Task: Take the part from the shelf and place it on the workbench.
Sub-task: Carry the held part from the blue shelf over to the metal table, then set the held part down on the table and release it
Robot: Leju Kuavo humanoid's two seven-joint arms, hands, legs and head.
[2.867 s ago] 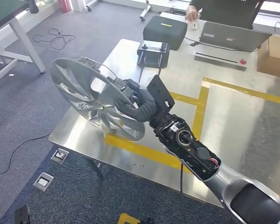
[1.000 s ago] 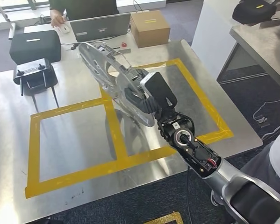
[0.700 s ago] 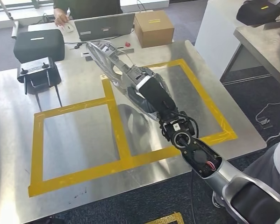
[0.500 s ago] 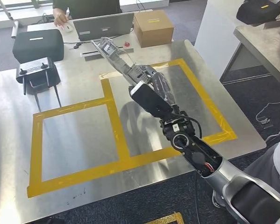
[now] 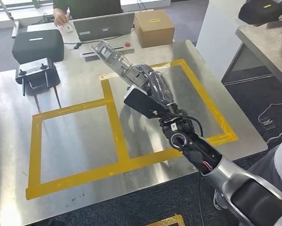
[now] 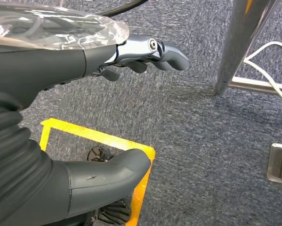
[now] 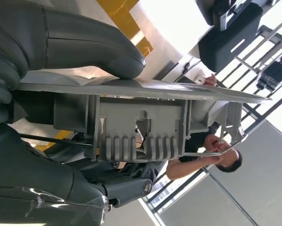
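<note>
- The right hand reaches out over the middle of the surface, its thumb on one face and its fingers on the other face of the one part, clamped on it.
- In the right wrist view the thumb lies flat along the part's smooth grey face, while darker fingers press the ribbed back side.
- The part is a grey wheel-cover-like disc seen nearly edge-on, held in the air above the far right yellow square, tilted, its free rim pointing far and left toward the laptop.
- The left hand hangs down over grey carpet, thumb and fingers spread apart with nothing between them; a yellow floor marking lies below it.
- Yellow tape marks two squares side by side on the surface.
- On the far left of the surface stands one black controller on a stand, and just beyond it one black case.
- Farther back sit the one laptop and, to its right, one cardboard box.
- One person sits behind the laptop, a hand at the far edge.
- At the far right a second bench carries one more black case.
</note>
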